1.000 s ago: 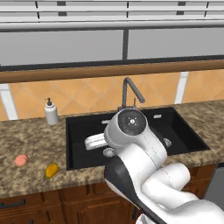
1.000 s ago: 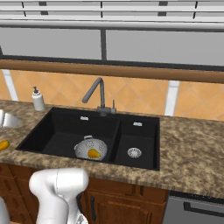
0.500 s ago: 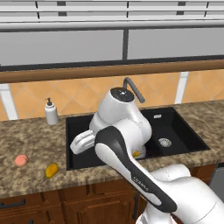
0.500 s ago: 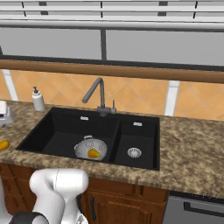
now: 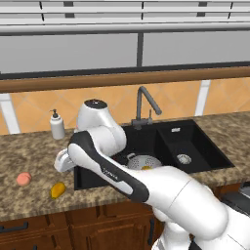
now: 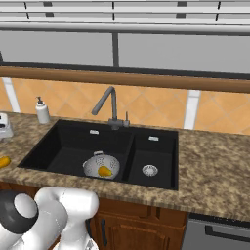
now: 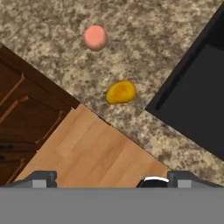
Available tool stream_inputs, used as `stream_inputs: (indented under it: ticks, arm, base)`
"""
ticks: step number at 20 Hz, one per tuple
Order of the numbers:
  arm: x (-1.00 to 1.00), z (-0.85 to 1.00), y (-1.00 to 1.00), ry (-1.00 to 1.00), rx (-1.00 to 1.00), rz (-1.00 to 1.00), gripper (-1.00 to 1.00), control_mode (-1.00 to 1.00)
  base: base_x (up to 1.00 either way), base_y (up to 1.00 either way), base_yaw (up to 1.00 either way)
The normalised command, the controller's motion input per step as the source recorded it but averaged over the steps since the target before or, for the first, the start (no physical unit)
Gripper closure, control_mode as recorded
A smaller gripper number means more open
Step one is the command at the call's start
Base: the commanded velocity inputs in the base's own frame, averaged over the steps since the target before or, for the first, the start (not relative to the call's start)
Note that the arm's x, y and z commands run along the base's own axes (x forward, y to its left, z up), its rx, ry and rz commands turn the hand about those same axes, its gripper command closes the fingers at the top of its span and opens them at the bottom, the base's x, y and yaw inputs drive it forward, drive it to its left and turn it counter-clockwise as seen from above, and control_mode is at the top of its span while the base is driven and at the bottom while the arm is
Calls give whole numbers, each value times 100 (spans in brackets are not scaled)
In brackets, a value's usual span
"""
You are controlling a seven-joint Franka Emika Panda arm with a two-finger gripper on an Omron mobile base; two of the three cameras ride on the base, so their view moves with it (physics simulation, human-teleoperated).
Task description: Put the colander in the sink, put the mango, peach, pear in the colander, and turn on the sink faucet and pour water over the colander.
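The grey colander [image 5: 142,160] [image 6: 100,165] sits in the large basin of the black sink [image 5: 195,141] [image 6: 68,144], with the yellowish pear [image 6: 104,171] [image 5: 146,168] inside it. On the counter left of the sink lie the orange-yellow mango [image 5: 58,190] [image 7: 120,92] [image 6: 4,161] and the pink peach [image 5: 23,178] [image 7: 95,37]. My gripper [image 5: 63,161] [image 7: 113,178] [image 6: 4,125] hangs open above the counter's front edge, a little short of the mango, holding nothing. The dark faucet [image 5: 145,105] [image 6: 110,103] stands behind the sink.
A white soap pump bottle [image 5: 57,125] [image 6: 42,111] stands at the back of the counter, left of the sink. Wooden cabinet fronts [image 7: 26,113] and wood floor [image 7: 96,148] lie below the counter edge. The sink's corner [image 7: 197,87] lies close to the mango.
The arm has swung left from over the sink to the counter beside it, bringing the hand above the mango and peach. The jaws stayed open.
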Motion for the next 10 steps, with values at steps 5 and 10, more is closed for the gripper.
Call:
stream_inputs:
  ticks: [5, 10]
  arm:
    - [42, -37, 71, 7, -15, 2, -100, -100]
    - [23, -48, 56, 5, -3, 8, -100, -100]
  base:
    - [0, 0, 0]
    - [0, 0, 0]
